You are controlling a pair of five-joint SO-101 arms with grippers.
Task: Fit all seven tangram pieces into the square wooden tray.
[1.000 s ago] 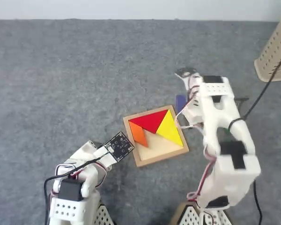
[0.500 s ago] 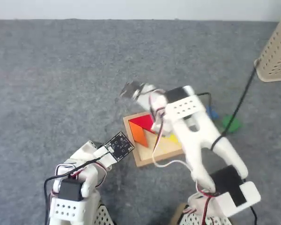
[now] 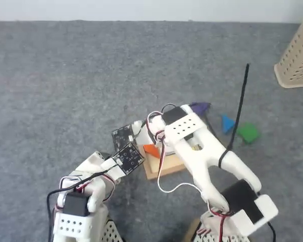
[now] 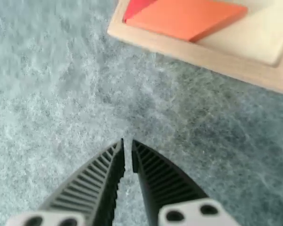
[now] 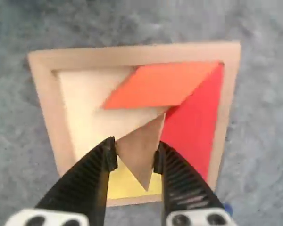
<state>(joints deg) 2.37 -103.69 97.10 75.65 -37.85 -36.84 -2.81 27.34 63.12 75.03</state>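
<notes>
- Centrally on the grey carpet (image 3: 65,75) lies the square wooden tray (image 5: 55,117), with an orange parallelogram (image 5: 162,84), a red triangle (image 5: 193,127) and a yellow piece (image 5: 125,186) seated inside.
- Right gripper (image 5: 135,145) hangs over the tray, fingers clamped on a brown triangle (image 5: 140,167).
- Left gripper (image 4: 127,141) sits near the tray's rim, fingers closed on nothing.
- A purple piece (image 3: 199,107), a blue piece (image 3: 226,122) and a green piece (image 3: 248,132) lie loose on the carpet, apart from the tray.

High view fixed overhead, looking down over the whole table (image 3: 65,75), left wrist view low beside the wooden tray (image 4: 203,54), right wrist view straight down onto it, tray shared by all.
</notes>
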